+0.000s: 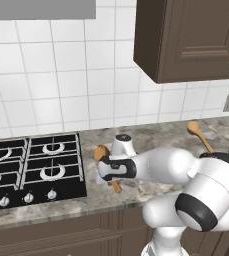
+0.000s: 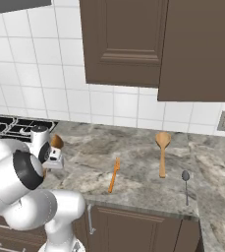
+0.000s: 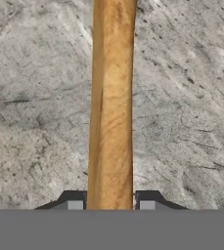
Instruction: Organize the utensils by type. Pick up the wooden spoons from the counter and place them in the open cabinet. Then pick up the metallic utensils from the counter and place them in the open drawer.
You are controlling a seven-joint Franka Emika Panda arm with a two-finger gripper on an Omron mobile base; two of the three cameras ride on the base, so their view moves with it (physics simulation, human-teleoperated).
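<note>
Straddling the wooden spoon (image 3: pixel 112 107) handle on the counter (image 3: pixel 182 97) just right of the stove (image 1: pixel 31 167), gripper (image 3: pixel 111 204) fingers are seen hugging it, though a firm clamp cannot be told; light, stiff, mid-handle hold is judged best.

The arm reaches low and forward, its tool (image 3: pixel 110 205) pointing down, fingertips parted.
</note>
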